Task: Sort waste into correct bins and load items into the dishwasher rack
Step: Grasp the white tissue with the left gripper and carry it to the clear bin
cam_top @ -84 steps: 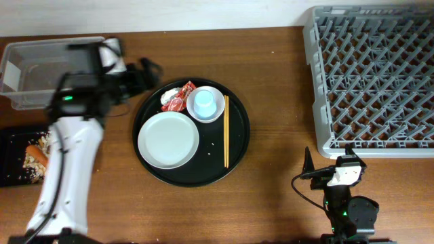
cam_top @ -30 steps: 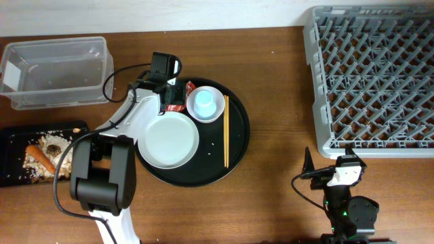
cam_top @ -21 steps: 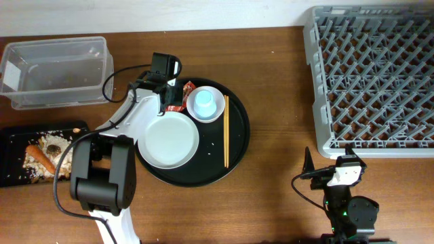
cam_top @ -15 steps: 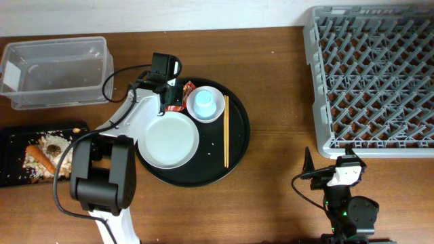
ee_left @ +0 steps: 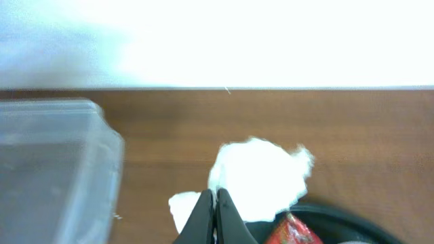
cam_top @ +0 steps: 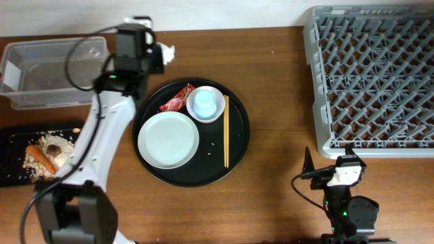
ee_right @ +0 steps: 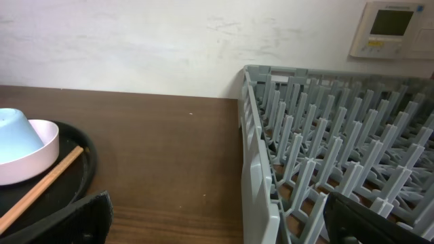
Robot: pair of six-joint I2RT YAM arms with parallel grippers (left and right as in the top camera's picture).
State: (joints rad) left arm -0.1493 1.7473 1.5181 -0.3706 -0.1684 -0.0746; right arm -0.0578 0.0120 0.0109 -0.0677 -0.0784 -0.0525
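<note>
My left gripper [cam_top: 161, 51] is shut on the white crumpled tissue [ee_left: 261, 177] and holds it above the table, between the clear tub [cam_top: 54, 71] and the round tray. The red wrapper [cam_top: 175, 99] lies on the tray's back left. Beside it the blue cup [cam_top: 203, 103] sits in the pinkish bowl [cam_top: 218, 108]. The grey plate [cam_top: 168, 139] and the chopsticks [cam_top: 226, 130] also rest on the tray. The black shallow tray [cam_top: 13, 177] holds the carrot [cam_top: 42, 157], rice scraps [cam_top: 32, 161] and a brown lump [cam_top: 53, 144]. My right gripper [ee_right: 217, 203] stands open and holds nothing, near the dishwasher rack [cam_top: 373, 81].
The large round black tray [cam_top: 234, 152] sits mid-table. The clear tub [ee_left: 51, 163] shows close on the left in the left wrist view, with the wall behind. The rack's near wall [ee_right: 261, 183] stands just right of centre in the right wrist view.
The left gripper shut on the tissue at the tray's back left. It then rose and moved back and left with it, uncovering the red wrapper. The right arm has not moved.
</note>
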